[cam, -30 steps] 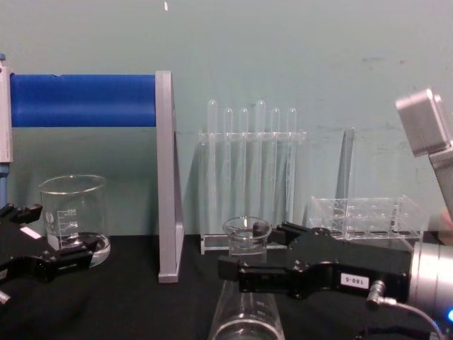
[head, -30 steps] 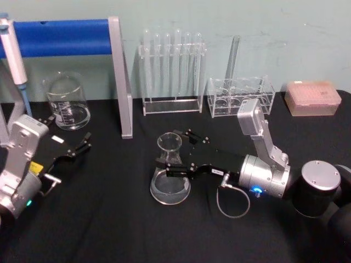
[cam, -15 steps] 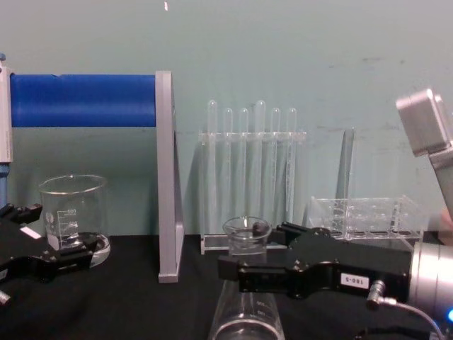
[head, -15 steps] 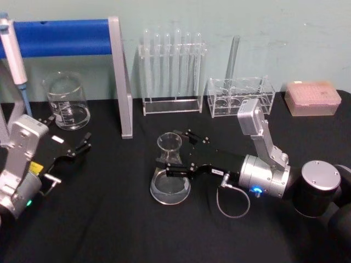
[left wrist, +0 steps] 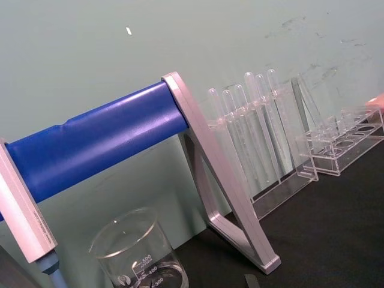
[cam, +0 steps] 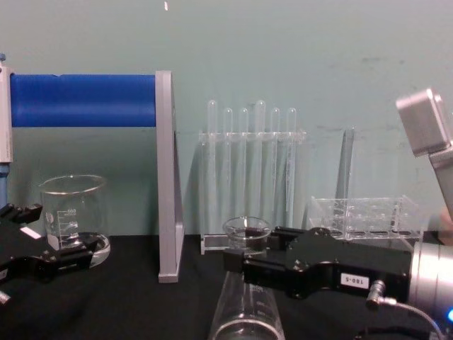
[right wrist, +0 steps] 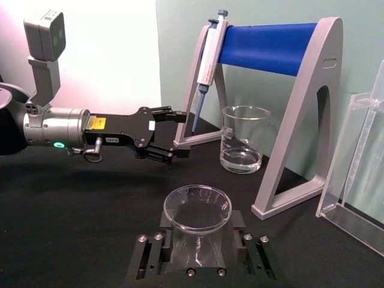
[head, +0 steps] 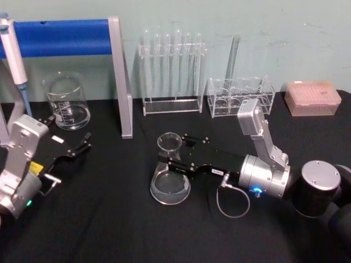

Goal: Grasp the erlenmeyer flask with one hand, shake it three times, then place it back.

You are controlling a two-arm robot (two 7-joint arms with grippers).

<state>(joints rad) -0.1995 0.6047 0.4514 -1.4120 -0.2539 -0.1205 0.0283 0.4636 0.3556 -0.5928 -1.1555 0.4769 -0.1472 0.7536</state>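
- Closing in since the earlier frame, the right claw (head: pixel 173 155) has brought its fingers (right wrist: pixel 151 255) from a wide spread to press on the neck of the flask (head: pixel 170 178).
- That claw now grips the flask just below the rim, one finger on each side of the glass; the right wrist view shows both fingers against the neck.
- Its arm reaches in from about 3 o'clock of the flask, lying low over the table (head: pixel 109 219).
- The flask has not shifted: it stands upright near the middle of the table with its wide base down on the black surface.
- The left claw (right wrist: pixel 179 133) is parked at about 9 o'clock of the flask, well apart from it, with its fingers spread and nothing between them.
- A beaker (head: pixel 67 104) stands at about 10 o'clock of the flask, near the back edge.
- A rack (head: pixel 171 71) of test tubes stands at 12 o'clock, against the wall.
- A blue stand (head: pixel 118 76) rises between beaker and rack, with a pipette (head: pixel 13 52) hanging at its far left end.
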